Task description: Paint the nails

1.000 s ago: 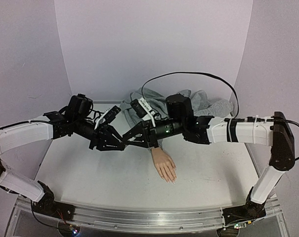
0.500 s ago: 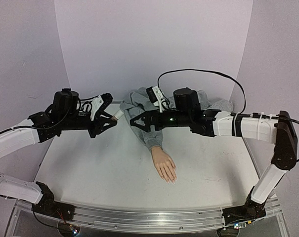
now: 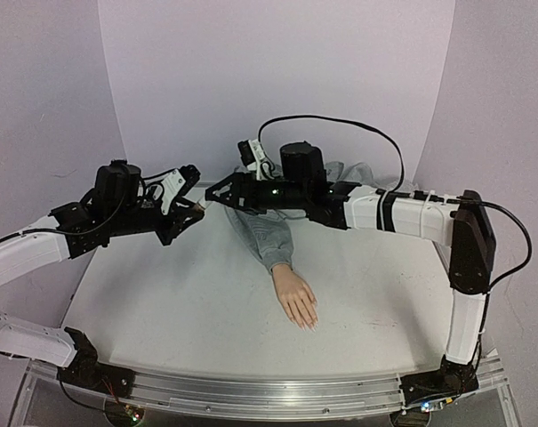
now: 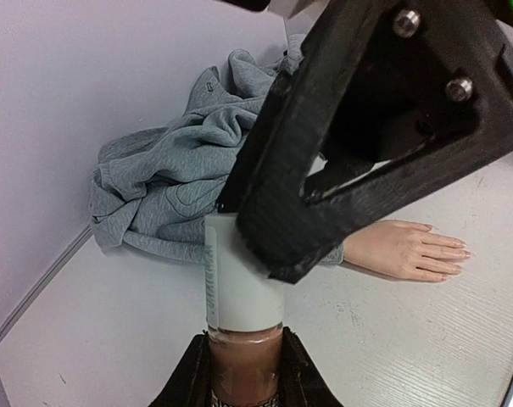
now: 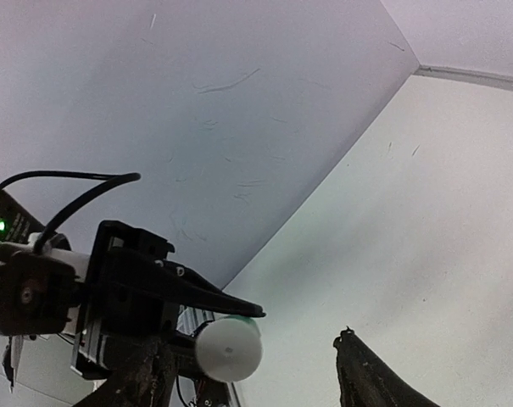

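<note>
1. Left gripper [image 3: 190, 213]: clenched on the glass body of the nail polish bottle [image 4: 245, 354], raised well above the table [image 3: 162, 302]. The bottle lies roughly horizontal with its cap end aimed at the other arm, which I read as the left arm acting as a vise for uncapping.
2. White cap [image 4: 231, 288]: on the bottle, with brown polish visible below it. The brush is presumably inside, so no painting is possible yet.
3. Right gripper [image 5: 252, 373]: jaws released and straddling the cap. The right wrist view shows one finger [image 5: 142, 377] just beside the cap's end and the other clearly apart from it. It is not gripping anything. It looks lined up along the bottle axis to clamp and twist.
4. Grey sweatshirt [image 3: 269, 236]: bunched at the back of the table, with one sleeve running forward.
5. Mannequin hand [image 3: 295, 298]: sticks out of that sleeve, flat and palm down on the table, fingers towards the near edge, below both grippers and well apart from them.
6. Nails [image 4: 458, 252]: pale and glossy at the fingertips, with no brown on them that I can see. My read is that the task is at the uncapping step.
</note>
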Robot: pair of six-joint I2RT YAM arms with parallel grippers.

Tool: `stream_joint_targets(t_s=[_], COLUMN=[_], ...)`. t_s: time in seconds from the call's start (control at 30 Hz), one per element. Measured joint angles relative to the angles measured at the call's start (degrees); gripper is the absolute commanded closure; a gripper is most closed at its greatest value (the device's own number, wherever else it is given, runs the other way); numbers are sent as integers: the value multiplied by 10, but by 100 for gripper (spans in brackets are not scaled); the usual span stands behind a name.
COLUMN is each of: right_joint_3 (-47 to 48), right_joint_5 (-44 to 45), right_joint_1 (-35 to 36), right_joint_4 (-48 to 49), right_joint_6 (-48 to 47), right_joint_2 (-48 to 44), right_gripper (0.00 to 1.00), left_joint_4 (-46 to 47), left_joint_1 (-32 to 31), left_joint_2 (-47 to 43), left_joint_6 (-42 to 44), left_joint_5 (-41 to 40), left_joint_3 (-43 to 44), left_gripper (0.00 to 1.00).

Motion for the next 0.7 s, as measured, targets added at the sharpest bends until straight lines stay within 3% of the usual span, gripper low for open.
stream_joint_targets(t_s=[0.3,0.4,0.7], right_joint_3=[19,19,-11], right_joint_5=[-35,-45,-92], right_joint_1=[0,0,0], right_joint_4=[35,43,67], right_joint_6=[48,50,9], right_joint_2=[36,36,20], right_gripper=[52,64,87], left_joint_4=[-1,-1,-4], left_joint_1=[-2,-2,0], left_joint_2=[-5,-5,1], left_joint_6=[0,0,-7], left_joint_5=[3,9,76], left_joint_3=[-2,-2,-3], left_gripper=[100,100,100])
